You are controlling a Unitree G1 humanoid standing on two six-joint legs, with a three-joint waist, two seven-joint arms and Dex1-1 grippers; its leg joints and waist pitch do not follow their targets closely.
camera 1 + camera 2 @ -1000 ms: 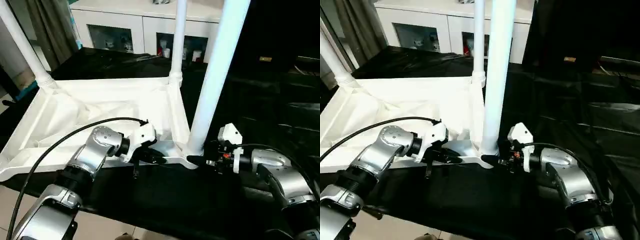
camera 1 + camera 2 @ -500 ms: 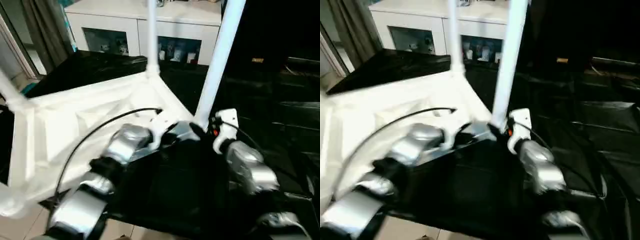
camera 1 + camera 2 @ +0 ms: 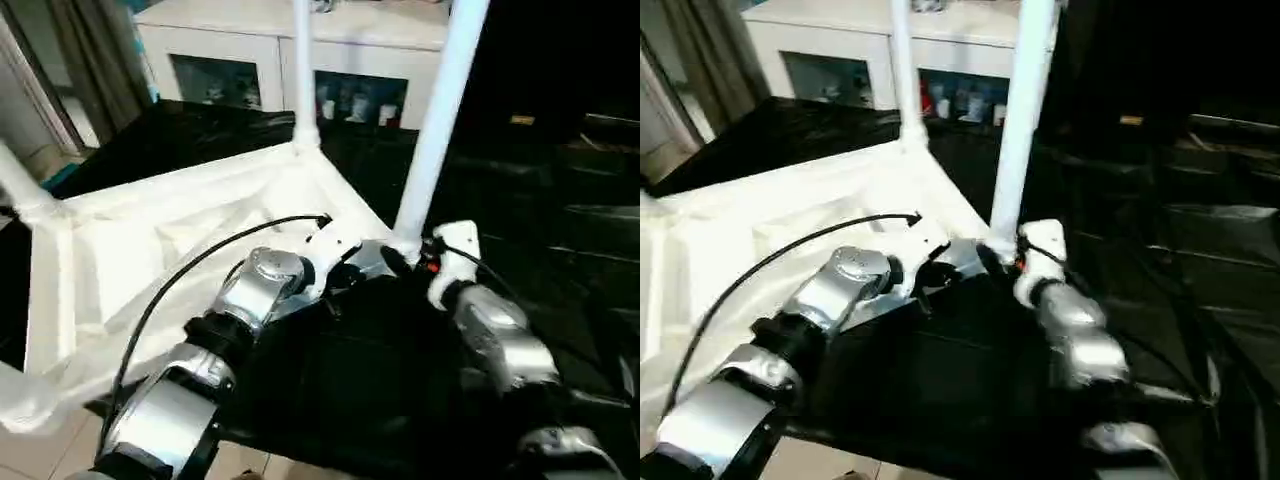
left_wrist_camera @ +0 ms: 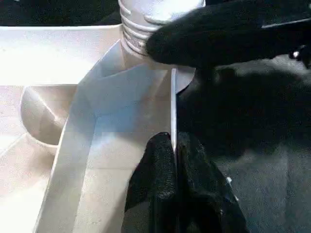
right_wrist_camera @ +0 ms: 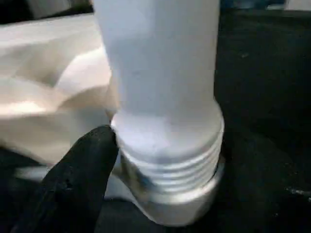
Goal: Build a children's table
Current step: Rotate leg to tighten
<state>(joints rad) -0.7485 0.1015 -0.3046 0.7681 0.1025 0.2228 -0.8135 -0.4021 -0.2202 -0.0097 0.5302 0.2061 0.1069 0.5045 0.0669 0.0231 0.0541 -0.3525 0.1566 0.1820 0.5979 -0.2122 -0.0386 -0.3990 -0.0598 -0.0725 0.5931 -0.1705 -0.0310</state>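
Leg seated at the table's near corner

My left gripper [image 4: 174, 160] pinches the tabletop [image 3: 150, 250] rim; my right gripper [image 3: 400, 262] is at the leg [image 3: 437, 110] base, grip unclear.

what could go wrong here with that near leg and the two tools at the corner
1. The near leg has thread ridges exposed above its socket, so it may not be fully seated and could wobble or tip.
2. The left tool pinches only the thin rim of the table top; that grip may slip.
3. The right tool sits tight against the leg's base, so pulling away carelessly might knock it.
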